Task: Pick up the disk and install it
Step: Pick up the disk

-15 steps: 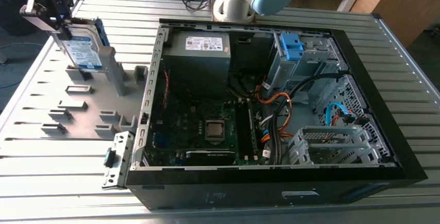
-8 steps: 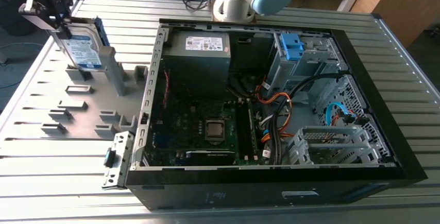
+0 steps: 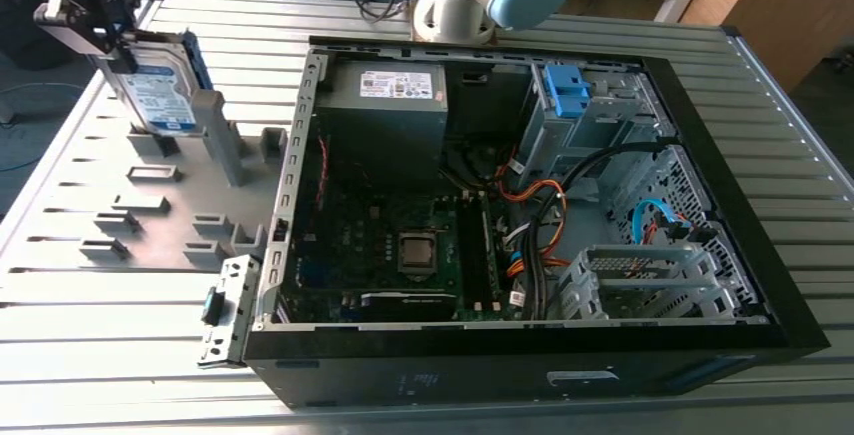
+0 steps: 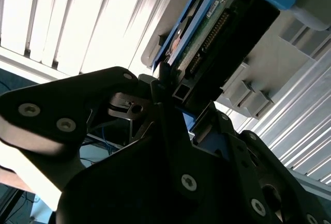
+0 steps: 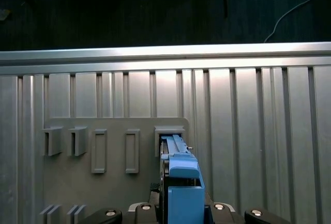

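Gripper: I see it (image 3: 114,40) at the exterior view's left, well away from the computer case (image 3: 534,370). It hangs over the grey holder plate (image 3: 147,225) on the slatted table (image 3: 120,355).

Fingers: in the second wrist view I read them (image 4: 164,92) as clamped on the upper end of the disk (image 4: 217,32), one on each face. I count this as a firm grasp, not an open hand.

Disk position: it stands upright under the gripper with its labelled face toward the exterior camera. Its blue rails run along both sides.

Disk and holder: in the first wrist view the far end of the disk sits right at one of the plate's slots. I cannot tell whether it has cleared the slot or is seated in it.

Done so far: I judge the grasp complete. The lift is at best barely begun.

Not done: the disk is nowhere near the case, so the install has not happened.

Case: it lies open. A bare blue bracket (image 3: 566,90) sits in the upper bay beside the grey power-supply box (image 3: 387,115). A metal drive cage (image 3: 641,277) sits toward the front, and no drive shows in either.

Progress: I judge this early, with the carry and the fitting both outstanding.
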### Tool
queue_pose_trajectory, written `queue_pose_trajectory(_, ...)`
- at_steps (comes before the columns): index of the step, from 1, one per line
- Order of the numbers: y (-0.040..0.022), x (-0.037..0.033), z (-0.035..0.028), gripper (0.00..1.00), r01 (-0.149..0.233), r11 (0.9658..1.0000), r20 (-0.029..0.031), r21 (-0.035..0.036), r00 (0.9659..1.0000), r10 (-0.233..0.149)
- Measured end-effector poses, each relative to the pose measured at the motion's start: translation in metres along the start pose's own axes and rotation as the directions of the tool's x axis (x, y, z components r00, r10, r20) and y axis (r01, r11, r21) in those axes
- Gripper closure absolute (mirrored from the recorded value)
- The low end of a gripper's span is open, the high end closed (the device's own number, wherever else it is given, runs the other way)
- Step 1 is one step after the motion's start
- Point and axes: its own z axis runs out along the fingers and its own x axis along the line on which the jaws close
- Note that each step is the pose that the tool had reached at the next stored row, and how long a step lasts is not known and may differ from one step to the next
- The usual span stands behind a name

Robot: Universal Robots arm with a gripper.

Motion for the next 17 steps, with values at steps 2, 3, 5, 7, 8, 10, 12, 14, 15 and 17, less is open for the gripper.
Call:
queue_pose_trajectory(2, 0.0, 0.0, -0.001, 0.64, 0.0, 1.0, 0.0, 0.0, 1.0, 0.0)
queue_pose_trajectory(3, 0.0, 0.0, -0.0017, 0.64, 0.0, 1.0, 0.0, -0.0001, 1.0, 0.0)
queue_pose_trajectory(5, 0.0001, 0.0, -0.0029, 0.64, 0.0, 1.0, 0.0, 0.0, 1.0, 0.0)
queue_pose_trajectory(7, 0.0001, -0.0001, -0.0041, 0.64, 0.0, 1.0, 0.0001, 0.0001, 1.0, 0.0)
queue_pose_trajectory(8, 0.0001, -0.0001, -0.0048, 0.64, 0.0, 1.0, 0.0, 0.0001, 1.0, 0.0)
queue_pose_trajectory(10, 0.0001, -0.0001, -0.0062, 0.64, 0.0, 1.0, 0.0, 0.0, 1.0, 0.0)
queue_pose_trajectory(12, 0.0002, -0.0001, -0.0075, 0.64, 0.0, 1.0, 0.0, 0.0, 1.0, 0.0)
queue_pose_trajectory(14, 0.0002, -0.0001, -0.0086, 0.64, 0.0, 1.0, 0.0, 0.0, 1.0, 0.0)
queue_pose_trajectory(15, 0.0002, -0.0001, -0.0092, 0.64, 0.0, 1.0, 0.0001, 0.0001, 1.0, 0.0)
queue_pose_trajectory(17, 0.0002, -0.0001, -0.0105, 0.64, 0.0, 1.0, 0.0001, 0.0001, 1.0, 0.0)
